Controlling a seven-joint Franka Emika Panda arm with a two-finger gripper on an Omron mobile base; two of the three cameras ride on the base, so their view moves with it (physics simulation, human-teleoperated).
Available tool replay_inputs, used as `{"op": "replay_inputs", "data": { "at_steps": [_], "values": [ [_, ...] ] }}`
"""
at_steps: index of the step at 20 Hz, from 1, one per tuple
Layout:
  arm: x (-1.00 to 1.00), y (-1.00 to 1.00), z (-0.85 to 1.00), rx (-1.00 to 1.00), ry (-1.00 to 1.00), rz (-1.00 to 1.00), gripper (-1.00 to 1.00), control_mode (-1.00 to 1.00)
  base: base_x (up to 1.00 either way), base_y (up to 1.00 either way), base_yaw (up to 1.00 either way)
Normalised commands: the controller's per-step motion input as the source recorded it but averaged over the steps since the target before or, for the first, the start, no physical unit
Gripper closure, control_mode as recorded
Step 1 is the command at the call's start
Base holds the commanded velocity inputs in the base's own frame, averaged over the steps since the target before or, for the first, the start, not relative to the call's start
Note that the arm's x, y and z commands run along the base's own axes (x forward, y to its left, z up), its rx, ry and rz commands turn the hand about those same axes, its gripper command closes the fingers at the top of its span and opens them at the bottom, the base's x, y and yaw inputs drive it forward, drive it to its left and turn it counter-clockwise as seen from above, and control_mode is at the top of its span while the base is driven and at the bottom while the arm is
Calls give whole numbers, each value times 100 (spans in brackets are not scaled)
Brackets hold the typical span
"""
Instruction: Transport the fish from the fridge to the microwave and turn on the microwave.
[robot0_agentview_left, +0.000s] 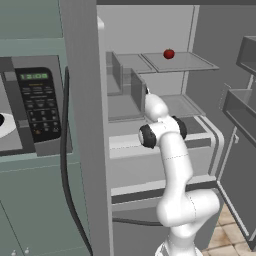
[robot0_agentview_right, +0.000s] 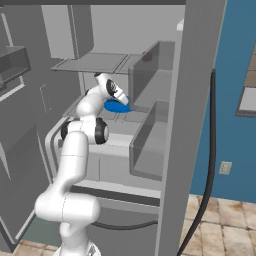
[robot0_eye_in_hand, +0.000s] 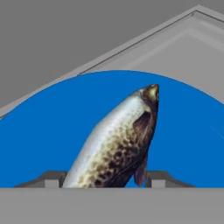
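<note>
The fish (robot0_eye_in_hand: 118, 140), silvery with a brown speckled back, lies on a round blue plate (robot0_eye_in_hand: 188, 131) on a shelf inside the open fridge (robot0_agentview_right: 150, 30). My gripper (robot0_eye_in_hand: 106, 180) is down over it, one dark fingertip against each flank, so it is shut on the fish. From the right base view my hand reaches into the fridge just above the blue plate (robot0_agentview_right: 116, 106). The microwave (robot0_agentview_left: 37, 100) stands open at the left, showing its black keypad and the edge of its white turntable plate (robot0_agentview_left: 5, 125).
A small dark-red ball (robot0_agentview_left: 169, 53) rests on the upper fridge shelf (robot0_agentview_left: 190, 62). Clear bins (robot0_agentview_right: 150, 145) stand beside my hand. The thick fridge door (robot0_agentview_left: 242, 170) hangs open at the right. A tall grey panel (robot0_agentview_left: 85, 125) separates microwave and fridge.
</note>
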Motion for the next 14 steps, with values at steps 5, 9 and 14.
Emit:
{"op": "replay_inputs", "data": {
  "at_steps": [5,9,14],
  "values": [
    [-19,-7,-46,0,-2,-4,100,-100,0,0,0],
    [-18,-6,-46,0,-1,-5,100,-100,0,0,0],
    [-16,-8,-26,0,-4,-3,100,-100,0,0,0]
  ]
}}
